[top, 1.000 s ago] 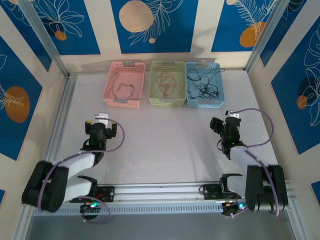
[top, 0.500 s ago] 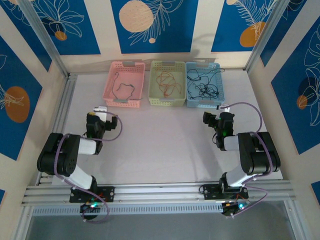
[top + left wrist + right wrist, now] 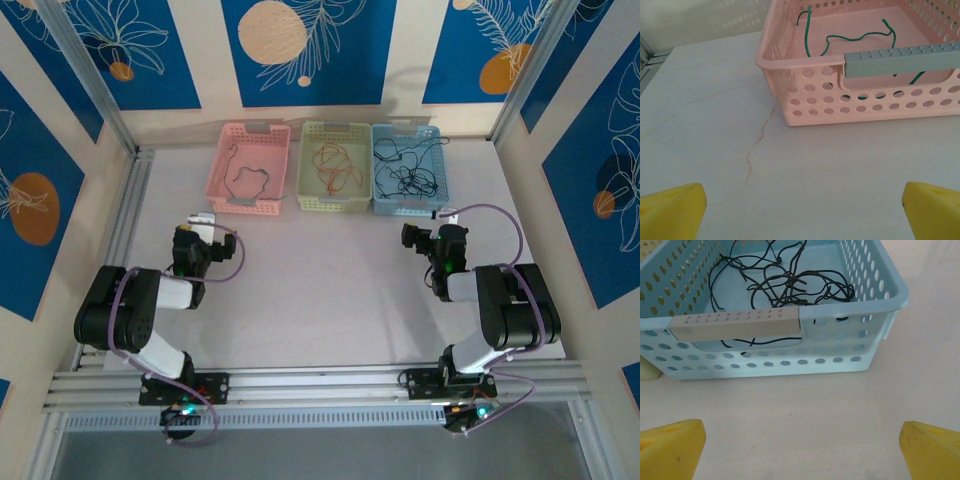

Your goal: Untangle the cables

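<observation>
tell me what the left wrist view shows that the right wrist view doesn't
Left wrist: a pink basket holding one green cable, and a thin crack in the tabletop.
Right wrist: a light blue basket holding tangled black cables.
Shared: a grey handle strip on the basket's near wall, pale tabletop, and yellow fingertips spread at the bottom corners, the left gripper and right gripper both open and empty.

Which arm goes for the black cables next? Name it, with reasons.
Right, probably. The right end effector, open, faces the blue basket holding the black cables; the left end effector faces the pink basket with a green cable.
</observation>
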Controlling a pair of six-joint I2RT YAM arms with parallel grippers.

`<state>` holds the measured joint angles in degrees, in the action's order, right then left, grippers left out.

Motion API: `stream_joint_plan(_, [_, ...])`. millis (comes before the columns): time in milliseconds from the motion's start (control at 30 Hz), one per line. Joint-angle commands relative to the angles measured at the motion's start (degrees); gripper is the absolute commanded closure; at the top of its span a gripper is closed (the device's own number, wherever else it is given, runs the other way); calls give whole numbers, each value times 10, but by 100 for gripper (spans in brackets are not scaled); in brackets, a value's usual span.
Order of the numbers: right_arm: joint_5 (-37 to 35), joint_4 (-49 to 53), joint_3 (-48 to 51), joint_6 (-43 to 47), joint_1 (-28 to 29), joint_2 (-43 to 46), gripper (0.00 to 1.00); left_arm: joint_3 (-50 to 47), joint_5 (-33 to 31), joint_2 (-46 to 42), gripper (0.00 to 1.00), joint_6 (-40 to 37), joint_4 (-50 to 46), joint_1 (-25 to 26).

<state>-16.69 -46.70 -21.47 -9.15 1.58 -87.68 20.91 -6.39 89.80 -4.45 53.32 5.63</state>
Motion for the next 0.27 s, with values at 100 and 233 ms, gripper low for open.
stream_joint_plan(100, [64, -1, -21, 18, -11, 2, 1, 4, 14, -5, 0, 9, 3, -6])
stream_joint_plan(233, [64, -10, -15, 21, -9, 7, 1, 4, 14, -5, 0, 9, 5, -5])
